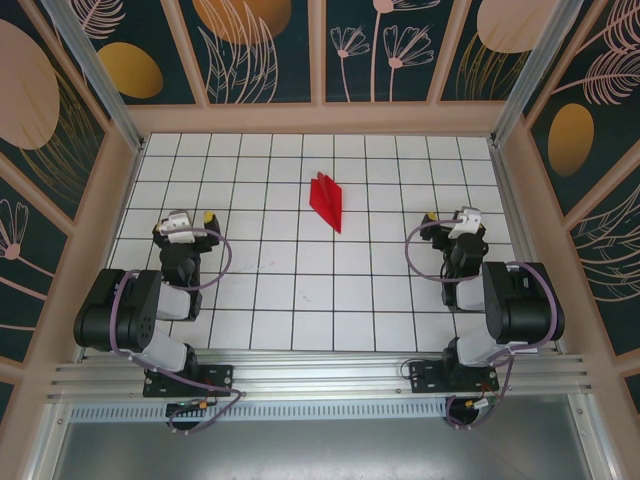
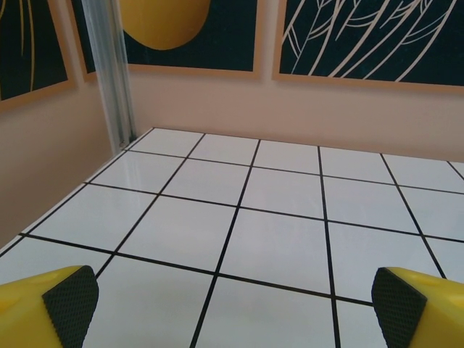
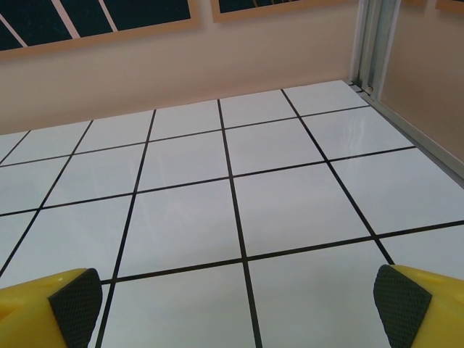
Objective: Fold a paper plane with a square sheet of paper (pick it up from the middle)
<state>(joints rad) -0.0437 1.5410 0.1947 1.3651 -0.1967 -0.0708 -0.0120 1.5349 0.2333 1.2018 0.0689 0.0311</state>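
Table (image 1: 300, 300): white top ruled in a black grid, closed in on three sides by wood-framed walls.
Near edge: aluminium rail (image 1: 320, 372) runs across the front and both arm bases are bolted to it.
Left arm (image 1: 125, 312): black, folded low over the left side of the table, wrist aimed at the far wall.
Left claw (image 1: 190, 219): jaws spread wide. In the wrist view (image 2: 233, 304) the yellow fingers with black textured pads (image 2: 71, 299) sit at the bottom corners, with bare tiles between them.
Right arm (image 1: 520, 300): black, folded low over the right side, mirroring the left.
Right claw (image 1: 450, 218): jaws spread wide. In the wrist view (image 3: 238, 308) the pads (image 3: 76, 304) stand far apart over bare tiles.
Paper plane (image 1: 327, 202): bright red creased dart lying on the table near its centre, beyond both claws and well apart from each, narrow point toward the near right.
Far wall (image 1: 320, 50): dark panels with pale leaf and flower outlines and orange ovals.
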